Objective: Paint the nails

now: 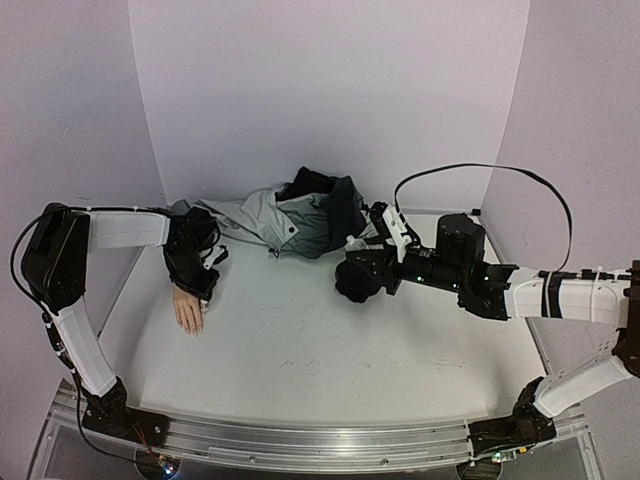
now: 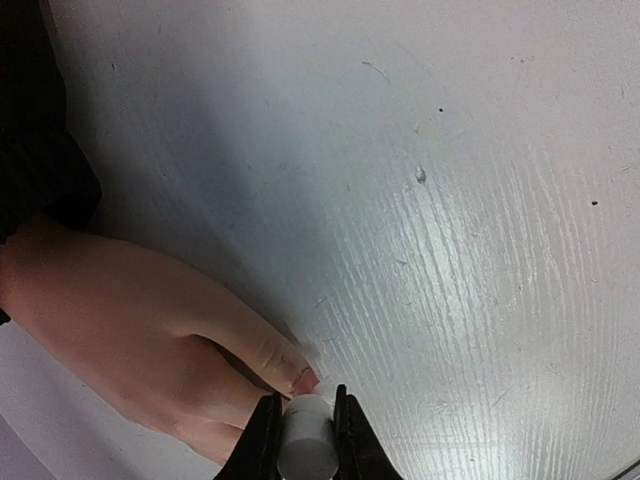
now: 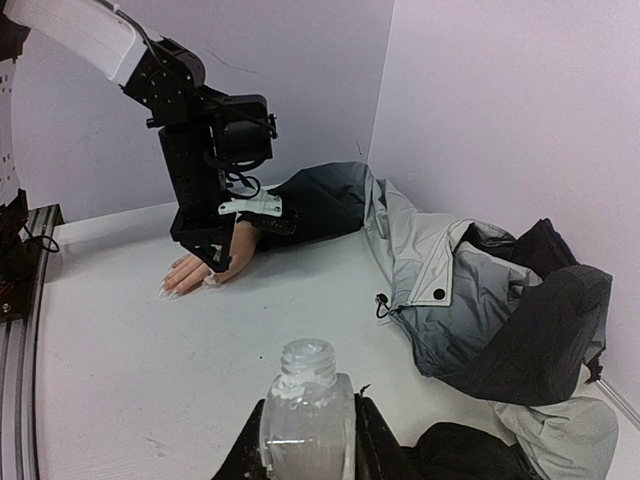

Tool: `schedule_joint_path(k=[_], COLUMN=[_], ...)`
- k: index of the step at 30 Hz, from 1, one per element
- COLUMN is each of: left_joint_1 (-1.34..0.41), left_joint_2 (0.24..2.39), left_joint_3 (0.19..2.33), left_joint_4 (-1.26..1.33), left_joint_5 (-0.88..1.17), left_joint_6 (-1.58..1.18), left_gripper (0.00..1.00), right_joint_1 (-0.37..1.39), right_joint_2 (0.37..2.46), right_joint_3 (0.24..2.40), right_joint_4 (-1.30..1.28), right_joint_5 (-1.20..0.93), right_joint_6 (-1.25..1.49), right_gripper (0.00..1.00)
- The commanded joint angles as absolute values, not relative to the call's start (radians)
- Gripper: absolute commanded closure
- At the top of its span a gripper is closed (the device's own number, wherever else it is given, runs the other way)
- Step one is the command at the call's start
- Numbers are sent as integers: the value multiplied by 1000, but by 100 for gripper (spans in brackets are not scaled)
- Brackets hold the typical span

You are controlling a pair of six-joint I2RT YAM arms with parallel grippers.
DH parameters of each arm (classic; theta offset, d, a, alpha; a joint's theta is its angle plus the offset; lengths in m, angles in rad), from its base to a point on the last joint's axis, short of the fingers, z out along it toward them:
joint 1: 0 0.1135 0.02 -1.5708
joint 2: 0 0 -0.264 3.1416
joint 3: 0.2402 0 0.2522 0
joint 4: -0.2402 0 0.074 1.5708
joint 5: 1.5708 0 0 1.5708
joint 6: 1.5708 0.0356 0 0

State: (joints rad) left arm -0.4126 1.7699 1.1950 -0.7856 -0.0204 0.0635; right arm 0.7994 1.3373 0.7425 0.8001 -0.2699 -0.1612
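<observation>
Two arms lean in over the table (image 1: 320,360). The left arm's elbow stands high at the left, its wrist turned straight down over the hand (image 1: 187,312), which lies palm-down near the left edge. The left gripper (image 2: 305,425) is clenched on a white stub (image 2: 306,448), just beside one of the nails (image 2: 306,381). The right arm stretches low leftward beside the jacket (image 3: 480,300), and the right gripper (image 3: 308,440) clasps an upright bottle (image 3: 307,400).

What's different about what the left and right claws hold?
The left gripper holds a solid white cylinder; the right gripper holds a clear glass bottle. The cylinder sits beside a fingertip of the mannequin hand; the bottle stands far from it. Both are gripped tight.
</observation>
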Motion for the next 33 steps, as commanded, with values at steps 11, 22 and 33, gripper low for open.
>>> schedule_joint_path(k=[11, 22, 33], left_joint_1=[-440, -422, -417], left_joint_2=[1674, 1729, 1774], left_joint_3=[1186, 1238, 1248], left_joint_4=[-783, -770, -779], left_joint_5=[35, -63, -34], left_joint_6=[80, 67, 80], left_gripper=[100, 100, 100], right_joint_1=[805, 805, 805], right_joint_2=[1322, 1337, 1340], right_joint_3=[761, 763, 764], right_joint_4=[860, 862, 861], right_joint_5=[-282, -280, -281], right_joint_6=[-155, -156, -156], right_gripper=[100, 100, 100])
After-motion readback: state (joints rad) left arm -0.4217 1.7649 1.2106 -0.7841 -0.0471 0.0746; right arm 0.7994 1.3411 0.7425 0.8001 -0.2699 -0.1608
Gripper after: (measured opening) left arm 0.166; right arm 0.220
